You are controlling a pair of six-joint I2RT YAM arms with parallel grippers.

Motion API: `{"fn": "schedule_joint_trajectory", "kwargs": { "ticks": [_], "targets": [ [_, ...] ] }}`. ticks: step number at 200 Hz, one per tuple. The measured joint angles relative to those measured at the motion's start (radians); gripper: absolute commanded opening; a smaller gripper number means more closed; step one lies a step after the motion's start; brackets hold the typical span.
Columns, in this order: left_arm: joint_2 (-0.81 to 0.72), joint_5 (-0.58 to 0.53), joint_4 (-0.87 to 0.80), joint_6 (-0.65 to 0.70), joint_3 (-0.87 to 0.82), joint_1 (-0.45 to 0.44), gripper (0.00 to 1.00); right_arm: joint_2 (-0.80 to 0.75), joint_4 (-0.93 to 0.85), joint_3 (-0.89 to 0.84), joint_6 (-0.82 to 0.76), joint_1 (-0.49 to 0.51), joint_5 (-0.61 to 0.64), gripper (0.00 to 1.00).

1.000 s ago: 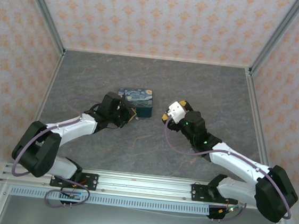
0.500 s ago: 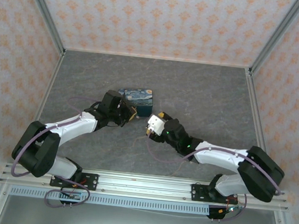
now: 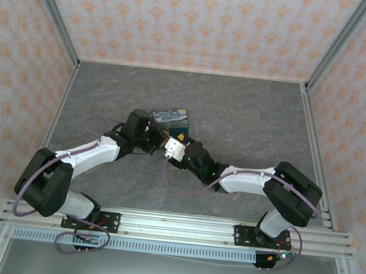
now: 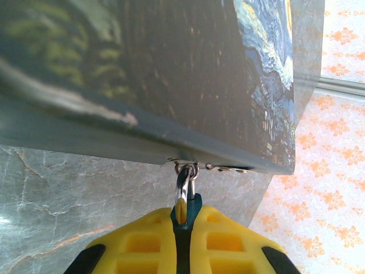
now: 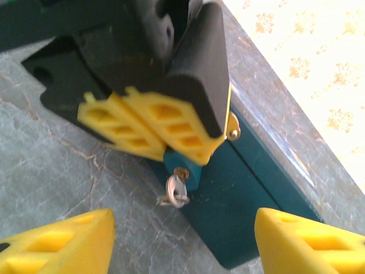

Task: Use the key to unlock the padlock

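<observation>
The padlock (image 5: pixel 183 167) is, by my reading, not yet undone: the hold on it is in place, and the turning of the key remains.

From the biggest thing down, the grey marbled worktop (image 3: pixel 251 111) carries the starry-print box (image 3: pixel 170 117) near its middle. Both arms reach in to the box's near side, their ends almost meeting there.

The left claw (image 4: pixel 183 216) is pressed together on the padlock's dark teal body, which sits clamped between the yellow fingers just below the box's edge. In the left wrist view the lock's silvery shackle (image 4: pixel 186 173) passes through the small metal hasp (image 4: pixel 219 168) on that edge, so the box is fastened.

The right claw (image 5: pixel 183 224) is spread. Its two yellow fingers sit well apart at either side of the right wrist view, with nothing between them, and they face the padlock's free end.

There the key (image 5: pixel 175 193) shows as a pale silvery loop and sliver hanging at a small brassy keyhole. It looks to be seated in the lock, though the picture is too soft to tell how far in.

What seems left is for the right claw to pinch that little key and turn it, and for the shackle to spring free of the hasp.
</observation>
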Motion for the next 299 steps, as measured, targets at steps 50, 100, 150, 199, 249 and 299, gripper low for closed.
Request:
{"fn": "schedule_joint_trajectory", "kwargs": {
  "ticks": [50,100,150,199,249,299],
  "targets": [
    [0.000,0.000,0.000,0.000,0.000,0.000,0.00,0.027,0.013,0.012,0.002,0.000,0.000,0.41],
    [0.000,0.000,0.000,-0.003,0.000,0.000,0.00,0.040,0.013,0.012,0.011,0.000,-0.002,0.27],
    [0.000,0.000,0.000,-0.007,0.000,-0.006,0.00,0.050,0.012,0.028,0.027,0.000,-0.011,0.16],
    [0.001,-0.006,0.000,-0.008,0.000,-0.006,0.00,0.058,0.013,0.036,0.053,0.000,-0.009,0.00],
    [0.001,-0.008,0.003,-0.022,0.000,-0.006,0.00,0.058,0.024,0.035,0.160,0.000,-0.004,0.00],
    [0.007,-0.008,0.007,-0.021,0.000,-0.007,0.00,0.061,0.051,0.020,0.381,-0.010,-0.032,0.00]
  ]
}}
